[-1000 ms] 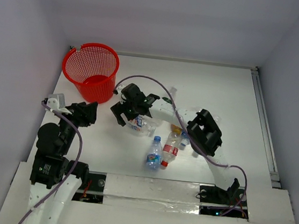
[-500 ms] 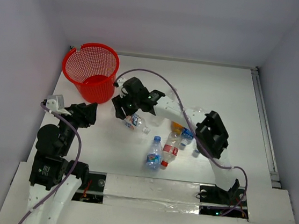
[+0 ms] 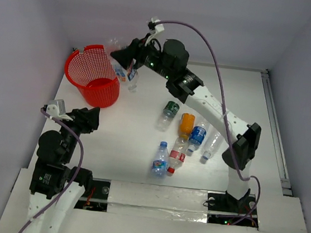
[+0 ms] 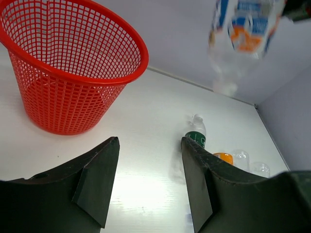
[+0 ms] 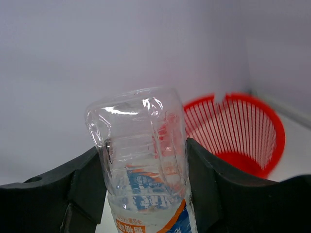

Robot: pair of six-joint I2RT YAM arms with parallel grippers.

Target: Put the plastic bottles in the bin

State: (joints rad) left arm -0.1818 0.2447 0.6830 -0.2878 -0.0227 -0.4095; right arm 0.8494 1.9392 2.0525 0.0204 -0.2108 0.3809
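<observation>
Surface: white table (image 3: 113,145), matte, with a bit of glare in the left wrist view. A metal rail (image 3: 275,130) runs down its right edge and a shiny taped strip (image 3: 157,198) along the near edge.
Room: plain pale lilac-grey walls (image 3: 211,21) box the table in on the far, left and right sides.
Bin: red mesh bin (image 3: 92,75), upright in the far left corner of the table, solid rim on top.
Right gripper: right gripper (image 5: 143,150) is clamped on the held bottle (image 3: 131,75), one finger on each side of its body. It's up in the air just beside the bin's right rim, and as far as we can tell it isn't over the opening.
Held bottle: clear and crinkly, cap end pointing down.
Left gripper: left gripper (image 4: 149,145) has its fingers apart with nothing between them. It sits low near the table's left edge, facing the bin.
Loose bottles: six in the middle of the table, well apart from the bin. We count a green-label bottle (image 3: 170,110), orange bottle (image 3: 186,123), blue-label bottle (image 3: 197,135) and plain clear bottle (image 3: 211,145), then a red-label bottle (image 3: 176,157) and blue-cap bottle (image 3: 160,161) side by side nearer the near edge.
Labels: the held one is blue, white and orange. The print is too blurred for us to read, and the same goes for the rest.
Cable: purple cable (image 3: 209,41) loops over the right arm.
</observation>
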